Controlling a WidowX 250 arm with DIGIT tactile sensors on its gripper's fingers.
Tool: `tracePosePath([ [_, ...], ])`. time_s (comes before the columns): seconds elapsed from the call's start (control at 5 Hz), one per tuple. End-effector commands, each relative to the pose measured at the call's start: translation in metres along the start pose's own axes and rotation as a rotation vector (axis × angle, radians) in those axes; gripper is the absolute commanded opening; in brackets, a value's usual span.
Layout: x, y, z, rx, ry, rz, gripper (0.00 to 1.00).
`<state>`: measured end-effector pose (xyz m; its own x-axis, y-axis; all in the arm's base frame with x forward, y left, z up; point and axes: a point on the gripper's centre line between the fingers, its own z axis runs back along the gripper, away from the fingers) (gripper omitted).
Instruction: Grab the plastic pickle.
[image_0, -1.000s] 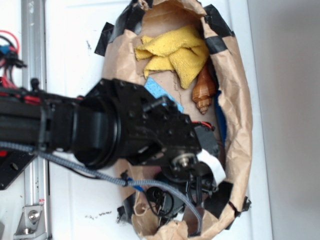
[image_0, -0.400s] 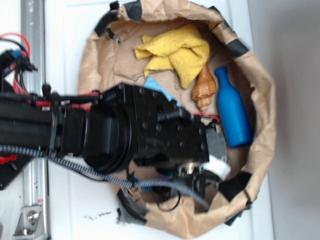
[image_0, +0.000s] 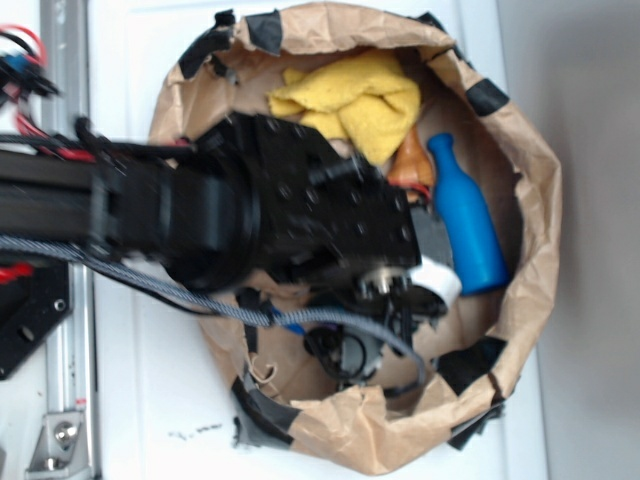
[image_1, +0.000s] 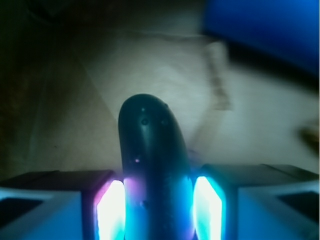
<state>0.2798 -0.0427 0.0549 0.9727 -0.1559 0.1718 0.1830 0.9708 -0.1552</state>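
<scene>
In the wrist view the plastic pickle (image_1: 150, 150), dark green, glossy and faintly bumpy, stands up between my two lit fingers (image_1: 111, 210). My gripper (image_1: 159, 202) is shut on it, both pads pressed to its sides. Brown paper lies below it. In the exterior view my black arm (image_0: 280, 220) reaches into the brown paper bag (image_0: 530, 210) and hides the pickle, but part of the gripper shows there.
A blue bottle (image_0: 465, 215) lies in the bag just right of my wrist, and shows as a blue blur (image_1: 260, 25) at the wrist view's top right. A yellow cloth (image_0: 350, 95) and a brown shell-shaped piece (image_0: 408, 165) lie at the bag's far end. Black tape patches the rim.
The bag has spread open wider and the blue bottle has come into view. My arm has shifted slightly up the image, toward the cloth.
</scene>
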Motion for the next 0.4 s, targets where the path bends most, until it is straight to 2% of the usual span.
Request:
tracePosePath([
  [0.0,0.015,0.006,0.119,0.247,-0.184,0.178,0.00],
  [0.2,0.011,0.008,0.133,0.255,-0.177,0.230,0.00],
])
